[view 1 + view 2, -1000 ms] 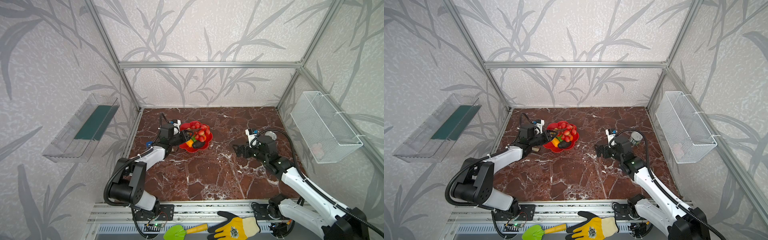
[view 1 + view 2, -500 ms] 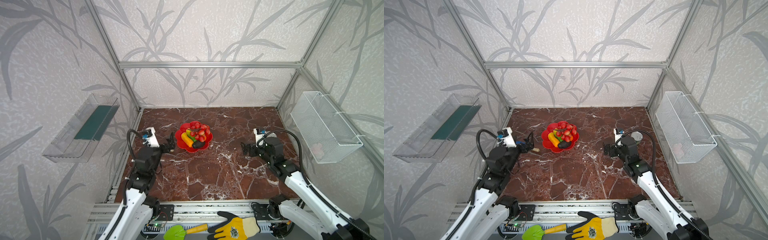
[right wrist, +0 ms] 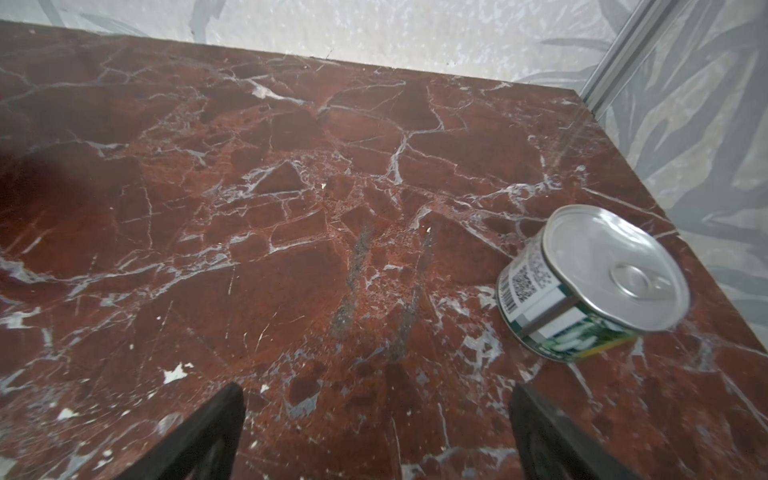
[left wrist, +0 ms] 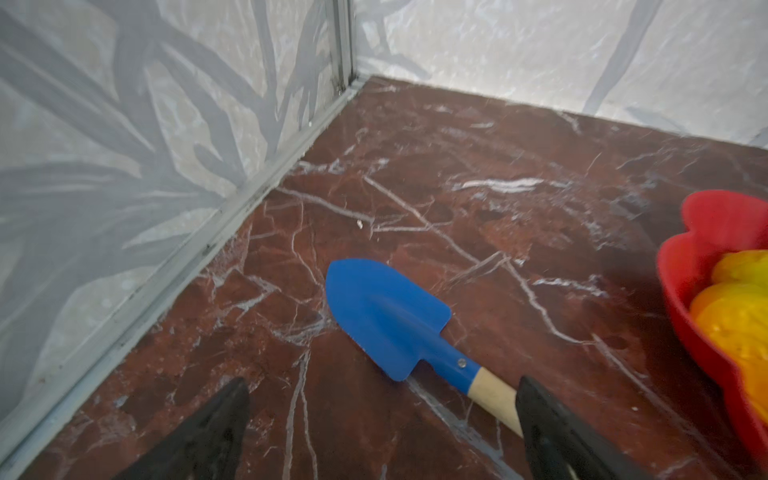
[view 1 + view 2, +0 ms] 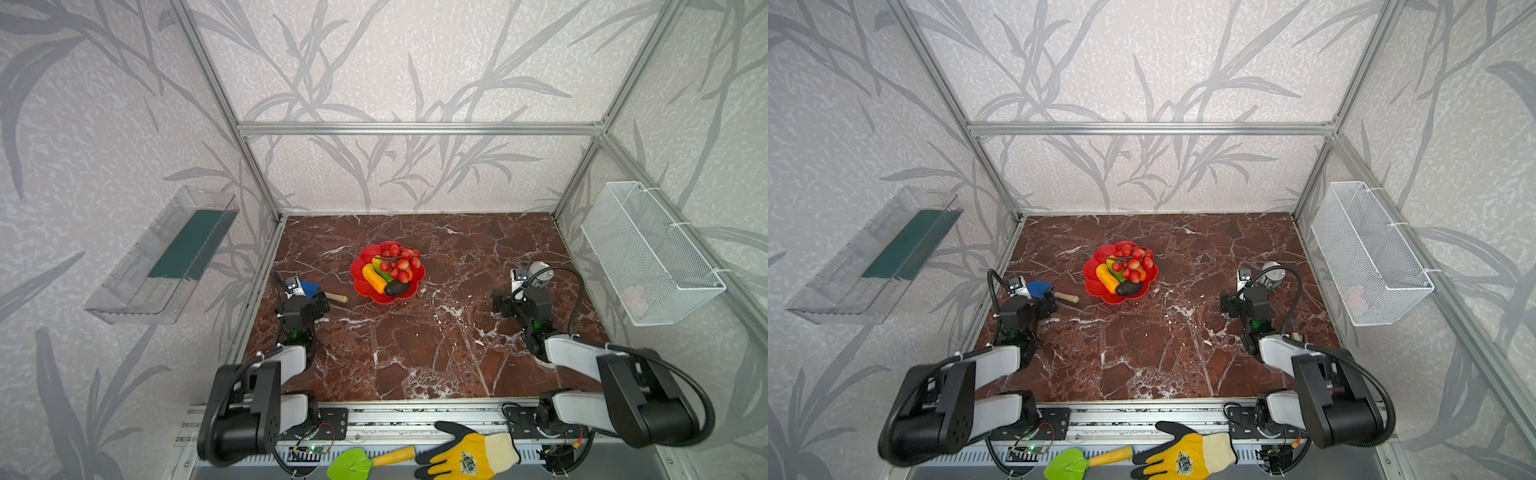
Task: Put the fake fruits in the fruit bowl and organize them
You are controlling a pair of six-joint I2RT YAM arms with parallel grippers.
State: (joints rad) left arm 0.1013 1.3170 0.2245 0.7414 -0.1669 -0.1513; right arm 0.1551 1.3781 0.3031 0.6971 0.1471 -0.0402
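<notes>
Fake fruits [image 5: 390, 272] piled in fruit bowl [image 5: 360, 286], desk centre; none visible loose on desk. Task looks done. Left claw [image 4: 382, 419] and right claw [image 3: 376, 419] both apart, empty, well clear of bowl.

Two arms are seen in both top views, each built of white link shells and black joint housings. Black cables are looped from each wrist. A green indicator light is shown on each forearm. Black, wedge-shaped fingers [image 4: 552, 432] are fitted to each gripper.
</notes>
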